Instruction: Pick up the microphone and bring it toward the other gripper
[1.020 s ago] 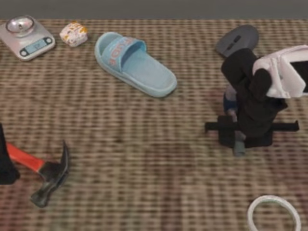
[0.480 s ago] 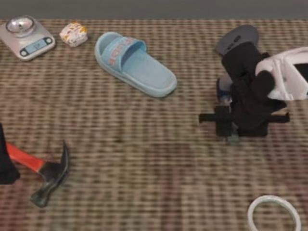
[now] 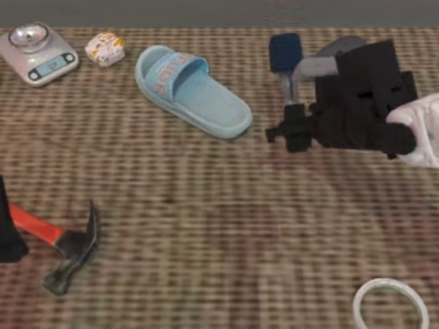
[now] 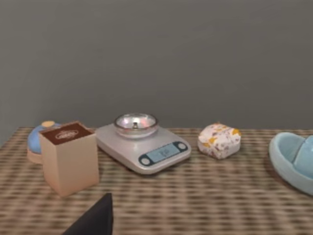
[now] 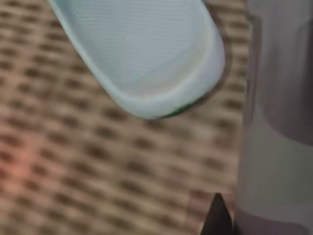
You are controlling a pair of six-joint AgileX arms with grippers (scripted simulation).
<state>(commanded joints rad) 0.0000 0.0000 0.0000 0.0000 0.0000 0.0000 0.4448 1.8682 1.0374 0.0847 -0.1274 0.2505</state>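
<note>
Two arms are sharing this woven table [image 3: 206, 274], and only one is working. At the far left edge of the top view, the left gripper [image 3: 8, 233] is sitting parked beside the red-handled hammer [image 3: 62, 243]; I cannot tell how its jaws stand, since only a dark sliver of it is showing. Its wrist camera is looking across the back left corner at a kitchen scale [image 4: 144, 144], a small patterned bun [image 4: 219, 140] and a tan box [image 4: 68, 156], none of which is part of the job. Moving toward the middle, the light-blue slipper [image 3: 192, 89] is lying diagonally, clear of any gripper. Right of it, the right gripper [image 3: 291, 130] is pinching the grey handle of the microphone [image 3: 285, 58], jaws pressed onto it, with the dark-blue head pointing toward the table's far edge. Judging by the right wrist view, where the handle is filling the right side of the frame beside the slipper's heel, the mic is riding off the surface. Gripping low on the handle is likely leaving the upper part free for the left gripper to take. Behind the arm, a grey computer mouse [image 3: 329, 51] is partly hidden. A white ring [image 3: 391, 301] is lying near the front right corner.
</note>
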